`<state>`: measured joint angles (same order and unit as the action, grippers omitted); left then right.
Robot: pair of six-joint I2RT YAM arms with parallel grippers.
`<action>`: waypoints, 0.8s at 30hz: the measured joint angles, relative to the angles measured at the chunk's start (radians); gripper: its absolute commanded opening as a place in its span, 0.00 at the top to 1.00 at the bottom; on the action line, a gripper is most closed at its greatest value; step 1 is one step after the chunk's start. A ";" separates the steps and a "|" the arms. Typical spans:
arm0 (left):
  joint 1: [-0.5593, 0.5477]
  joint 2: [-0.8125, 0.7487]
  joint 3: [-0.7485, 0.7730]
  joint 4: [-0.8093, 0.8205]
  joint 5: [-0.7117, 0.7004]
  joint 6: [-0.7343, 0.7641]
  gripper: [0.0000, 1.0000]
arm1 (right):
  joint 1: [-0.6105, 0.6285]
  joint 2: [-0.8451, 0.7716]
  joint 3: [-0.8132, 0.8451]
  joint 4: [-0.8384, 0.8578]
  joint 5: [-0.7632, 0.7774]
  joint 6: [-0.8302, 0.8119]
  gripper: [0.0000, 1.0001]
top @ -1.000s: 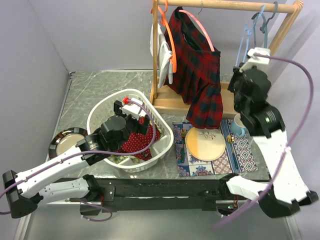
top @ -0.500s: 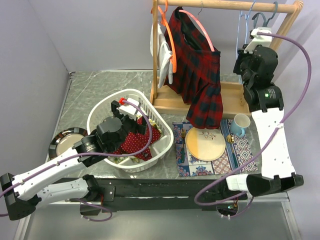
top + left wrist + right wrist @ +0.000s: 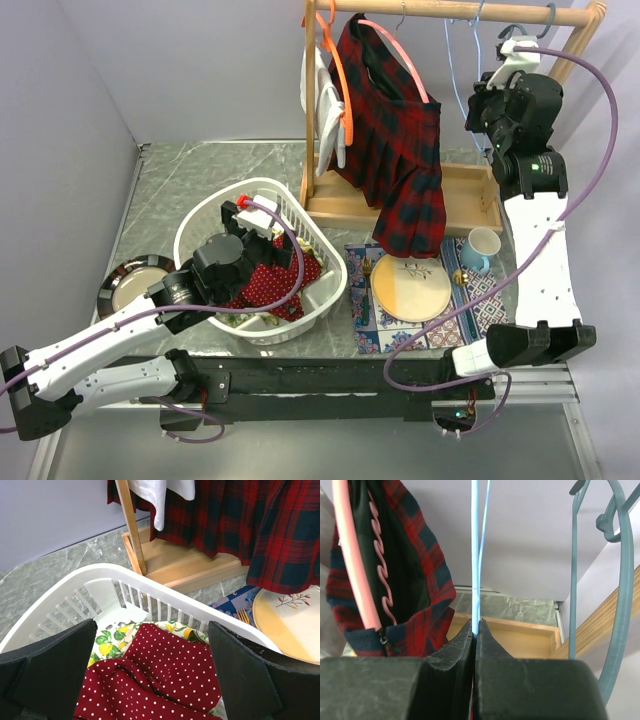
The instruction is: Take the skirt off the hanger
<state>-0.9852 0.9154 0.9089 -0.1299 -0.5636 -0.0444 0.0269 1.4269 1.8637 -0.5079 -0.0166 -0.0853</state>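
While the soft, light skirt [image 3: 395, 140] drapes from the hanger [image 3: 405, 60] on the rack [image 3: 450, 11], its waistband the likely hold, left fingers [image 3: 45, 675] gape above a basket [image 3: 165, 587] beside the rack and right fingers [image 3: 455, 650] sit clenched at a blue hanger [image 3: 475, 555].

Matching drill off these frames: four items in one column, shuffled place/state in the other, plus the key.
Column A
1. skirt
2. left gripper
3. right gripper
4. mug

Column B
a. shut on the light blue hanger
b. hanging from the pink hanger on the rail
c. open, above the white basket
d. standing beside the plate

Pairs: 1-b, 2-c, 3-a, 4-d
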 measured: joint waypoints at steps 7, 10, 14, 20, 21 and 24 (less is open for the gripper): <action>0.000 -0.001 0.000 0.004 -0.002 0.000 0.01 | -0.010 0.040 0.005 -0.016 0.024 -0.001 1.00; 0.000 -0.004 0.000 0.010 -0.002 0.000 0.01 | -0.020 0.068 0.014 -0.042 0.032 0.001 1.00; 0.000 -0.009 -0.002 0.014 -0.004 0.000 0.01 | -0.043 0.084 0.014 -0.076 0.050 0.011 1.00; 0.000 -0.011 -0.002 0.014 -0.019 0.000 0.01 | -0.058 0.079 -0.006 -0.114 0.087 0.035 0.73; 0.000 -0.011 -0.002 0.014 -0.021 0.000 0.01 | -0.059 0.076 -0.015 -0.113 0.092 0.042 0.68; 0.000 -0.011 -0.002 0.014 -0.030 0.000 0.01 | -0.061 0.069 -0.032 -0.117 0.109 0.060 0.52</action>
<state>-0.9855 0.9043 0.9066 -0.1158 -0.5934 -0.0444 -0.0338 1.4960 1.8320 -0.6247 0.0929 -0.0254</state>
